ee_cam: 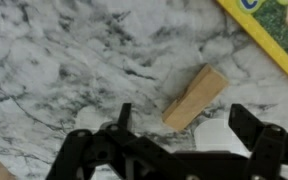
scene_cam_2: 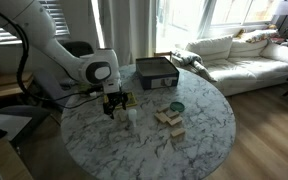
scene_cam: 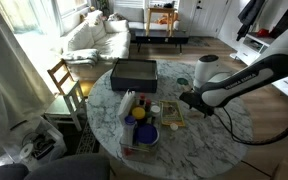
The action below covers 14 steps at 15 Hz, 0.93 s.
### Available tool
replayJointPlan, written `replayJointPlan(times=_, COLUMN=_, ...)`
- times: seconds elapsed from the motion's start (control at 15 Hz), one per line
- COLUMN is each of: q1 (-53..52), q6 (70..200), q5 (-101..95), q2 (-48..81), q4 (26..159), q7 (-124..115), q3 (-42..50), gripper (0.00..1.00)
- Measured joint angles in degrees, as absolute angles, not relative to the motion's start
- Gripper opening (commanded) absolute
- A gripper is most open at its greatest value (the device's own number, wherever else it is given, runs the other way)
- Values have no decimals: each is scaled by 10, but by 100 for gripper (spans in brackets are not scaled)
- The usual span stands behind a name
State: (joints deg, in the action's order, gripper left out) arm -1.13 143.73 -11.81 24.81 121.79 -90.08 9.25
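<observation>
Block (ee_cam: 195, 96) tan; table (ee_cam: 54, 60) white marble, grey veins; tool (ee_cam: 184, 115) black.

Strong daylight comes through the tall windows (scene_cam: 29, 25) on the far side of the room in both exterior views, and the panes burn out to plain white. The pale fabric sofa (scene_cam: 99, 38) beneath them is washed out by glare, while the near corners stay dim. The round white marble table (scene_cam_2: 204, 130) is evenly lit, with only soft shadows on it. Both exterior views are coarse and slightly blurred. In the wrist view the light is flat; the small tan wooden block (ee_cam: 194, 95) shows one darker side face, and the near edge is soft.
</observation>
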Motion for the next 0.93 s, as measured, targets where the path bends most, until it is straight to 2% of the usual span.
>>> replayJointPlan(times=0.2, q1=-11, q6=1438, q5=-98, q2=257, q4=1214, q7=-908, q3=95, gripper=82)
replayJointPlan(times=0.33, q1=-11, q6=1438, q5=-88, q2=261, q4=1213, q7=-911, q3=96, gripper=59)
replayJointPlan(times=0.67, q1=-11, q6=1439, q5=-64, q2=266, q4=1205, q7=-916, q3=98, gripper=20)
replayJointPlan(times=0.73, q1=-11, q6=1439, q5=-60, q2=266, q4=1203, q7=-917, q3=98, gripper=62)
replayJointPlan(times=0.8, q1=-11, q6=1439, q5=-57, q2=267, q4=1201, q7=-917, q3=98, gripper=58)
replayJointPlan(times=0.87, q1=-11, q6=1439, q5=-54, q2=267, q4=1201, q7=-919, q3=98, gripper=59)
replayJointPlan(times=0.93, q1=-11, q6=1439, q5=-52, q2=268, q4=1200, q7=-921, q3=98, gripper=64)
